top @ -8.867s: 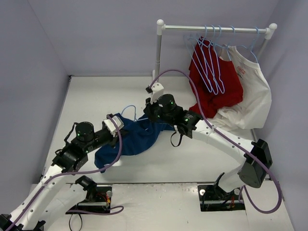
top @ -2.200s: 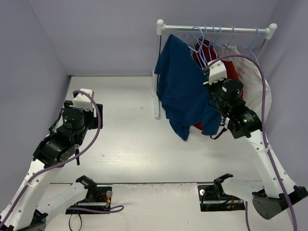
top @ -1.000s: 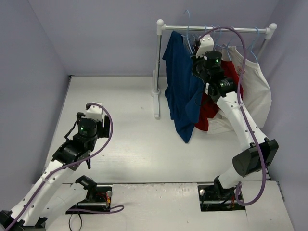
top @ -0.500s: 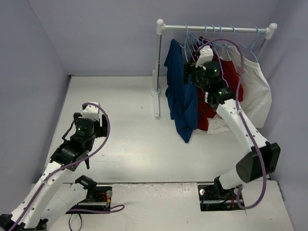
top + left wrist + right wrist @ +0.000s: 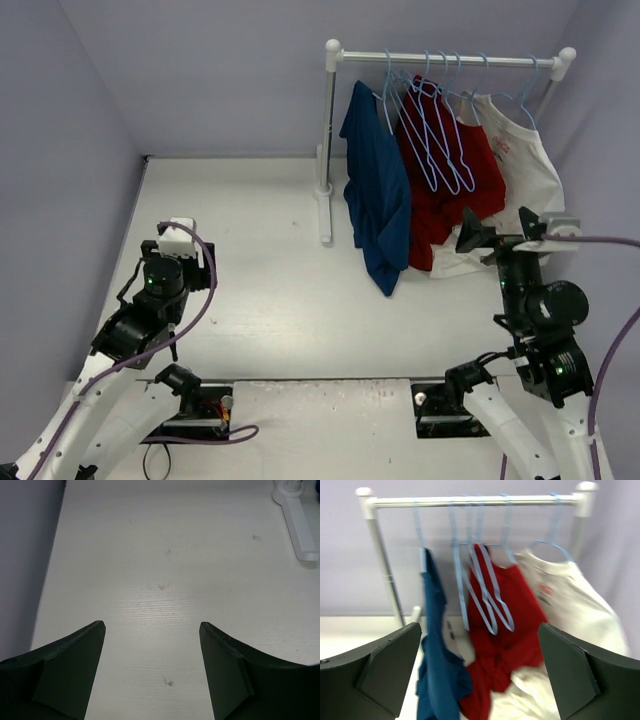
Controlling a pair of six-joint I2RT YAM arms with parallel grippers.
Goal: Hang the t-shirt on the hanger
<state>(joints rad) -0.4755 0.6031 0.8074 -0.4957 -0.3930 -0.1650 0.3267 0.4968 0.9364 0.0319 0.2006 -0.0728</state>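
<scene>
The navy t-shirt [image 5: 378, 195] hangs limp from the hanger [image 5: 386, 88], a thin light-blue wire one hooked at the left end of the white rail [image 5: 450, 60]. In the right wrist view the t-shirt [image 5: 437, 670] droops under that hanger [image 5: 420, 535]. My right gripper [image 5: 480, 626] is open and empty, well back from the rack; its fingers [image 5: 468, 237] point toward the clothes. Over bare tabletop at the left, my left gripper [image 5: 151, 625] is also open, nothing between its fingers.
Beside the t-shirt hang a red shirt [image 5: 445, 180] with several empty light-blue hangers [image 5: 440, 130] in front of it, then a white shirt [image 5: 520, 190] at the right. The rack's white post [image 5: 326, 140] and foot [image 5: 297, 525] stand on the table.
My right gripper has opened, let go at the rail and drawn back to the near right. The t-shirt now hangs on its own. The left arm moved to the left, turned, and opened its gripper.
</scene>
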